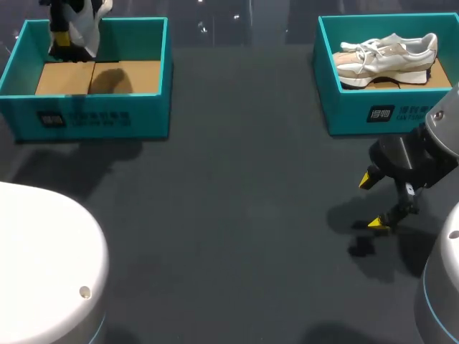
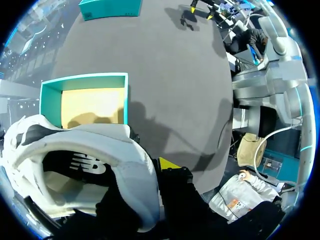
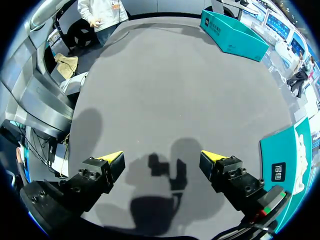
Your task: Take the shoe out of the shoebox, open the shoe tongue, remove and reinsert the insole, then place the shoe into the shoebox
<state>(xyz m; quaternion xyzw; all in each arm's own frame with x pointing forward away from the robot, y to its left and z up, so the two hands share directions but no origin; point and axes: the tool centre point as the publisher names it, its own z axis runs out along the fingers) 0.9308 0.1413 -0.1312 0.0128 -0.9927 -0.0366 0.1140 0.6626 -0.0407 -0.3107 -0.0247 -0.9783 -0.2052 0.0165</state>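
The left gripper (image 1: 66, 37) hangs over the far-left corner of the table (image 1: 237, 193), clamped on a white sneaker (image 1: 90, 20) that it holds in the air above the left shoebox (image 1: 93, 115). In the left wrist view the sneaker (image 2: 134, 172) fills the space ahead of the fingers. It has a white, smooth upper with a thick padded collar, a black lining inside and a white logo on the insole. One yellow fingertip (image 2: 168, 163) lies against the outside of the collar, and the other is hidden by the shoe. The box under it is teal with a plain brown cardboard floor and has nothing lying in it.

At the far right stands a second teal box, the right shoebox (image 1: 358, 107). A cream sneaker (image 1: 387, 56) lies in it on its side, laced, with a dark sole edge. The right gripper (image 1: 371, 201) hovers well above the table near that box, its fingers spread wide with nothing between them (image 3: 162, 159).
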